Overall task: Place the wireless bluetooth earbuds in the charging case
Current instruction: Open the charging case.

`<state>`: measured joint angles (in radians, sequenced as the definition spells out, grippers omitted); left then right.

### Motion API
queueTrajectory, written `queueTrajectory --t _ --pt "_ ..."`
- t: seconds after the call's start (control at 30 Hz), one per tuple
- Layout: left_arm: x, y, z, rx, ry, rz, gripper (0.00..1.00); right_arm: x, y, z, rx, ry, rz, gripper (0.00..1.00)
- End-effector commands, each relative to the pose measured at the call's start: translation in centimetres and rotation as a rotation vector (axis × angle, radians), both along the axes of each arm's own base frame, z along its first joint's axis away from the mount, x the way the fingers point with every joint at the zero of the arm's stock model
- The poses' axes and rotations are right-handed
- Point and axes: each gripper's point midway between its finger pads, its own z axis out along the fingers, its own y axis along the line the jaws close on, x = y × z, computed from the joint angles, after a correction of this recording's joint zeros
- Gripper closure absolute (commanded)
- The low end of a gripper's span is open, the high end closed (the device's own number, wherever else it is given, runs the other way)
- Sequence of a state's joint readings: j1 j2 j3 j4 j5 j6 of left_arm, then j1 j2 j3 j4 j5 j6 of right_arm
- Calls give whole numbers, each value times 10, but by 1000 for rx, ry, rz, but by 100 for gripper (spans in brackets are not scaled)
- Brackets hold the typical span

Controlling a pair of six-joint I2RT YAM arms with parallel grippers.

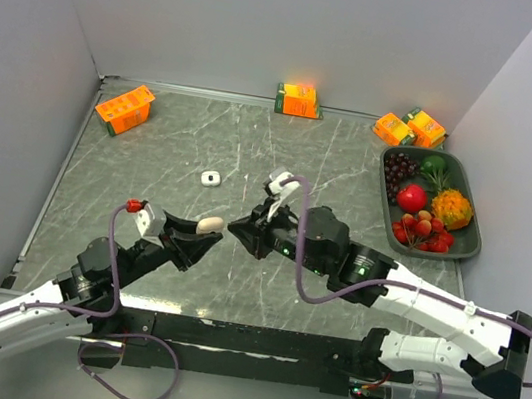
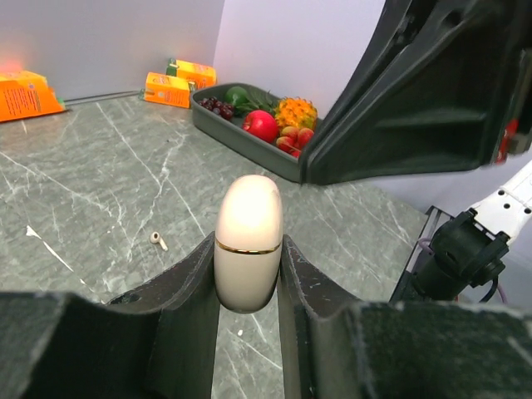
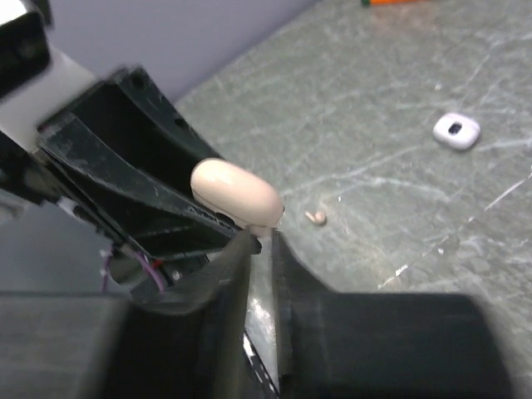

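My left gripper [image 1: 201, 237] is shut on a beige rounded charging case [image 1: 210, 223] with a gold seam, lid closed, held above the table; it also shows in the left wrist view [image 2: 248, 241]. My right gripper [image 1: 239, 226] is right beside the case. In the right wrist view its jaws [image 3: 261, 239] stand almost together, with nothing between them. The pale piece at their tips is the case's edge. One loose earbud [image 2: 158, 240] lies on the table below, and it shows in the right wrist view [image 3: 316, 218] too.
A small white case [image 1: 211, 178] lies on the table behind the grippers. A dark tray [image 1: 461, 253] of fruit stands at the right. Orange boxes [image 1: 123, 108] [image 1: 298, 99] [image 1: 409, 129] line the back and left.
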<state>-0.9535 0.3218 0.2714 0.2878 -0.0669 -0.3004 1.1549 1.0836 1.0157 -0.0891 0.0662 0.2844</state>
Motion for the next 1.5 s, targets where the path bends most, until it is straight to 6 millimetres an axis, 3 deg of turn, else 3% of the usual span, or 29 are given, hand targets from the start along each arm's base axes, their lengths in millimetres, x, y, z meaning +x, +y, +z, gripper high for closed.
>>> queueTrajectory --t 0.0,0.1,0.83,1.47 --pt "-5 -3 30 -45 -55 -27 99 -1 5 11 2 -19 8 91" --pt "-5 -4 28 -38 -55 -34 99 -1 7 10 -11 -22 11 100" --pt "-12 -13 19 -29 -48 -97 99 -6 29 15 -29 -10 69 100" --pt "-20 -14 15 -33 -34 -128 99 11 37 33 -28 -26 7 100"
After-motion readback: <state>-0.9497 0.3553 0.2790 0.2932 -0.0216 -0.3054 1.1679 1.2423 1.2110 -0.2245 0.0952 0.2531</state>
